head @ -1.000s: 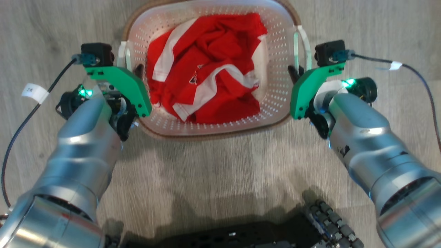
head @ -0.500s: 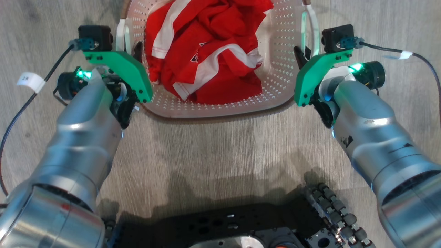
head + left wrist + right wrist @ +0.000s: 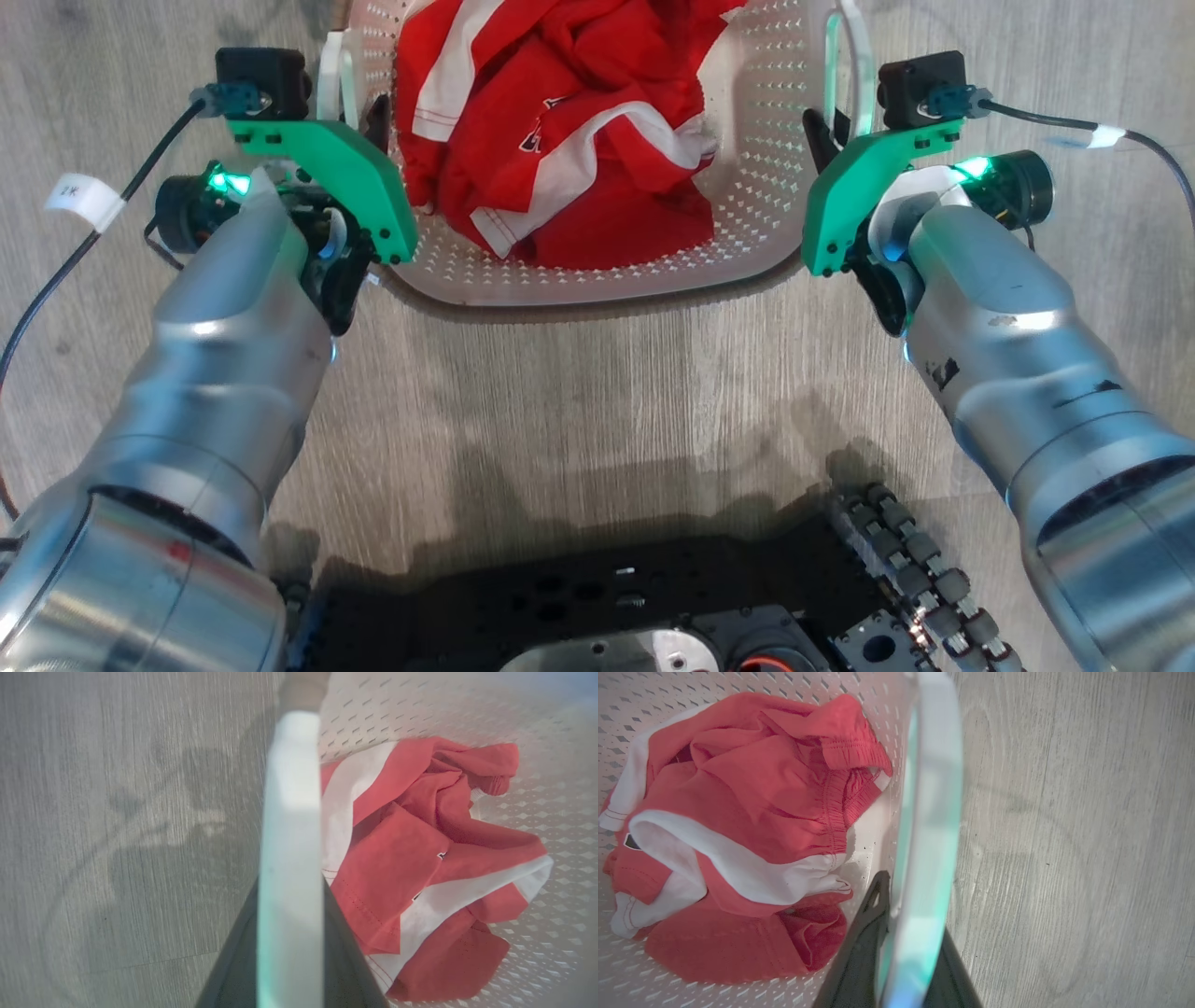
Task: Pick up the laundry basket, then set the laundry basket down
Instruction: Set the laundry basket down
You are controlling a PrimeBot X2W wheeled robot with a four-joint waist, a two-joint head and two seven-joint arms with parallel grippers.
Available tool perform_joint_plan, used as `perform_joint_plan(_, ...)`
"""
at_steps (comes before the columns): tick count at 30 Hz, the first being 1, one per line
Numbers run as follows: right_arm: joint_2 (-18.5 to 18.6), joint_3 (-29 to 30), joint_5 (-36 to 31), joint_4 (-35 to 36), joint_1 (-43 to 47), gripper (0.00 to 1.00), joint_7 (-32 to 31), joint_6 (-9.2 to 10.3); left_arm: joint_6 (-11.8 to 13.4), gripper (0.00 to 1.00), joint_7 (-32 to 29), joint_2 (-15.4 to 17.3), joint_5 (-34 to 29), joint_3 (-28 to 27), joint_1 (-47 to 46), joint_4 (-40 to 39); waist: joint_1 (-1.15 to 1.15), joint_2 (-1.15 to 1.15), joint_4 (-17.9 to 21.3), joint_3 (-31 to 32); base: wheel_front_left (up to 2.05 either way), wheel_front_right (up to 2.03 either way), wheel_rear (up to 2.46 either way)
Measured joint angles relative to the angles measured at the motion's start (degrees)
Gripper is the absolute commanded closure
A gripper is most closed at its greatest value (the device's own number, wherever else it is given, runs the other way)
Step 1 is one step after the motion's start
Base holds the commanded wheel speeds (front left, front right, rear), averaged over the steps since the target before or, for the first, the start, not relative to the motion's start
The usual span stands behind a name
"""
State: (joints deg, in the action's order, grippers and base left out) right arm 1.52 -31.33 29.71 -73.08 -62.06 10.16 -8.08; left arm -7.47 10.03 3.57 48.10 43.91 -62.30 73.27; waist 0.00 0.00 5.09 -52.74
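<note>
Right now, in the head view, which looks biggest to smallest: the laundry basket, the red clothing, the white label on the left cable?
1. laundry basket, partly cropped.
2. red clothing inside it.
3. white label.

Against a second ago the whole head view is shifted. The laundry basket [image 3: 766, 187], the left claw [image 3: 359, 110] and the right claw [image 3: 831, 131] all sit higher in the picture and look slightly larger. The basket's far rim is now cut off by the top edge. More of the robot's dark base [image 3: 597, 607] shows along the bottom.
</note>
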Motion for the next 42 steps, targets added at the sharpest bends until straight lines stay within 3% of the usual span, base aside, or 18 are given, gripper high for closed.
perform_joint_plan(33, 0.2, 0.1, -1.1, 0.0, -0.1, 1.00, 1.6, 0.00, 0.4, 1.00, 0.1, 0.1, 4.5, 3.9, -0.9, -0.2, 0.00, 0.00, -0.8, -1.8, 0.00, 0.00, 0.00)
perform_joint_plan(34, 0.2, -0.1, -1.4, 0.0, -0.1, 0.66, 1.9, 0.00, 0.4, 1.00, 0.1, 0.1, 4.7, 3.9, -0.9, -0.5, 0.00, 0.00, -0.8, -1.8, 0.00, 0.00, 0.00)
perform_joint_plan(35, 0.3, -0.5, -2.1, 0.0, -0.1, 0.00, 2.5, 0.01, 0.4, 0.54, 0.2, 0.1, 5.0, 4.1, -0.9, -0.5, 0.00, 0.00, -0.9, -1.8, 0.00, 0.00, 0.00)
perform_joint_plan(36, 0.5, -0.6, -2.7, -0.1, -0.1, 0.00, 2.9, 0.05, 0.3, 0.00, 0.2, 0.3, 4.8, 4.7, -0.9, -0.5, 0.00, 0.00, -0.9, -1.8, 0.00, 0.00, 0.00)
perform_joint_plan(42, 1.8, -0.7, -2.9, 0.0, -0.1, 0.00, 3.6, 0.10, -0.1, 0.00, 0.5, 1.1, 5.2, 5.8, -0.9, -0.6, 0.00, 0.00, -1.1, -1.4, 0.00, 0.00, 0.00)
